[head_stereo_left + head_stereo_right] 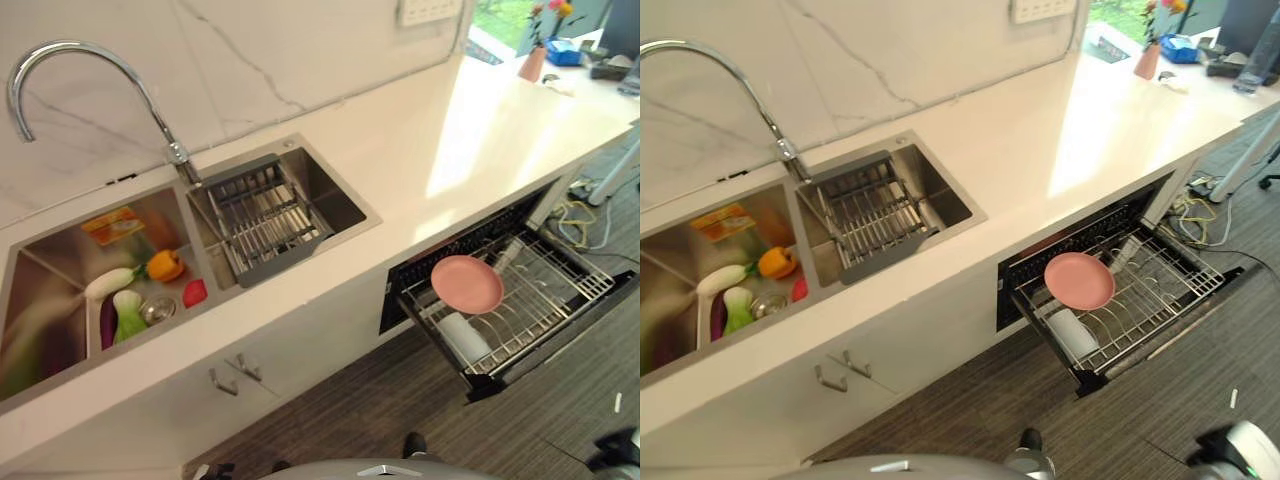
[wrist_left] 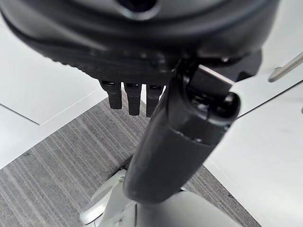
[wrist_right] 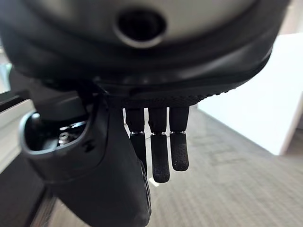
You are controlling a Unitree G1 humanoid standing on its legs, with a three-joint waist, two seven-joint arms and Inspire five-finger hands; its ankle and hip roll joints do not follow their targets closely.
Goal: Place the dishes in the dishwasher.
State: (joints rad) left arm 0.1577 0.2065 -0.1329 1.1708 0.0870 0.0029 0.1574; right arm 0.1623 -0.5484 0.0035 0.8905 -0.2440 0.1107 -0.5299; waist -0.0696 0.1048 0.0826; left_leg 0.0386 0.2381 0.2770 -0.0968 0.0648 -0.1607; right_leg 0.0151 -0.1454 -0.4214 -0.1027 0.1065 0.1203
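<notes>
A pink plate (image 1: 467,284) stands tilted in the pulled-out dishwasher rack (image 1: 560,290) below the counter at the right. A white cup (image 1: 463,338) lies in the same rack, just in front of the plate. My left hand (image 2: 142,28) hangs over grey carpet by white cabinet fronts, its fingers (image 2: 133,101) straight and holding nothing. My right hand (image 3: 142,56) also hangs over the carpet with nearly closed fingers (image 3: 161,151) and nothing in it. Both hands are away from the rack.
A double sink is set in the white counter (image 1: 480,130). Its right basin holds an empty grey dish drainer (image 1: 265,215). The left basin holds vegetables, among them an orange pepper (image 1: 165,266). A curved faucet (image 1: 90,60) rises behind. A vase (image 1: 533,60) stands far right.
</notes>
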